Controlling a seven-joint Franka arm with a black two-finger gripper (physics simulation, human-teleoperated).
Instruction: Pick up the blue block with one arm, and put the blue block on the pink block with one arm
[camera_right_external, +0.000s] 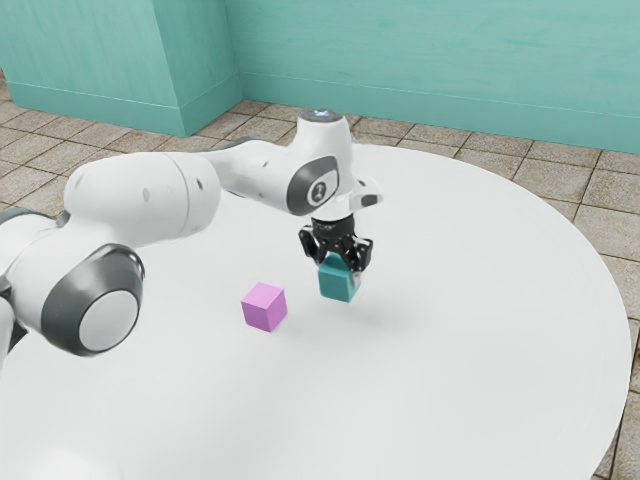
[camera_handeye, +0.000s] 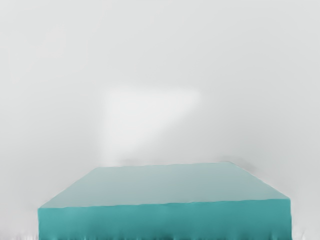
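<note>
claw clamped on blue block, pink block close by with open table all round

you've got plenty of room here. the pink block (camera_right_external: 264, 306) sits alone on the white round table (camera_right_external: 480, 350), nothing touching it and bare tabletop on every side. the table's rim curves round well away from the pink block, both on the far side and toward the exterior view's right. past that rim there's tiled floor (camera_right_external: 600, 190), then a teal wall (camera_right_external: 450, 50). the only bulky thing near the pink block is the arm (camera_right_external: 200, 195) itself: its big grey-capped joint hangs to the exterior view's left of the pink block, and the forearm crosses behind and above it.

the blue block (camera_right_external: 338, 285) is near the pink block, to the exterior view's right and slightly farther back. a strip of bare table shows between the two, so they're apart. it looks more teal than blue.

the gripper (camera_right_external: 339, 262) points straight down onto the blue block's top. the black fingers straddle its upper edges from two sides and clench it, so the claw is grasping the blue block. you can't tell whether the block's base is off the table or resting on it.

in the wrist view the blue block (camera_handeye: 165, 200) sits right under the hand, top face flat, with plain white table beyond it.
</note>
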